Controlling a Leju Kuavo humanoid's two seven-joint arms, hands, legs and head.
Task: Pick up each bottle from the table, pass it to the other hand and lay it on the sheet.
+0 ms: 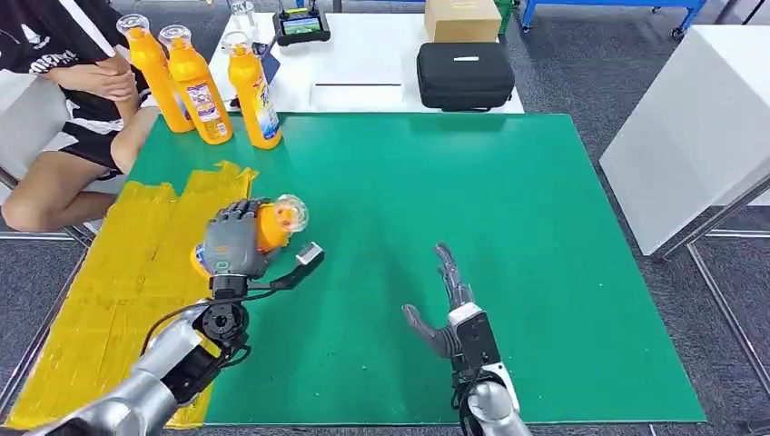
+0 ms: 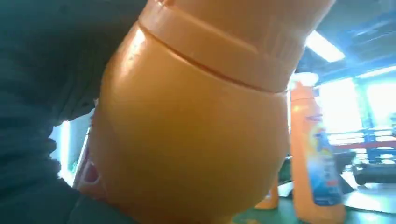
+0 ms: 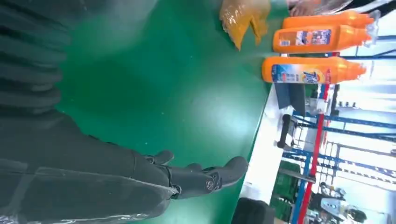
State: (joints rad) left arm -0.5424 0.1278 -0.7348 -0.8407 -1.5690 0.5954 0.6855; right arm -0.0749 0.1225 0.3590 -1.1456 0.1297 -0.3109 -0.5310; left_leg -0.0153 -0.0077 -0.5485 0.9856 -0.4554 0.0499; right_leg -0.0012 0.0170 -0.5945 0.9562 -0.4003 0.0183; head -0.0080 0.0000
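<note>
My left hand [image 1: 232, 243] grips an orange bottle [image 1: 275, 222] with a clear cap, holding it tilted over the right edge of the yellow sheet [image 1: 118, 272]. Up close in the left wrist view the same bottle [image 2: 187, 130] bulges in front of the lens. My right hand [image 1: 449, 313] is open, fingers stretched flat above the green mat [image 1: 436, 200], with nothing in it; its dark fingers [image 3: 205, 177] hover over the mat. Three more orange bottles [image 1: 195, 86] stand upright at the mat's far left corner, also seen as a row of bottles [image 3: 313, 70] in the right wrist view.
A person sits at the left by the standing bottles, an arm [image 1: 95, 77] close to them. Behind the mat, a white table carries a black case [image 1: 465, 74], a cardboard box [image 1: 461, 18] and a small device [image 1: 301, 25]. A white cabinet [image 1: 690, 127] stands to the right.
</note>
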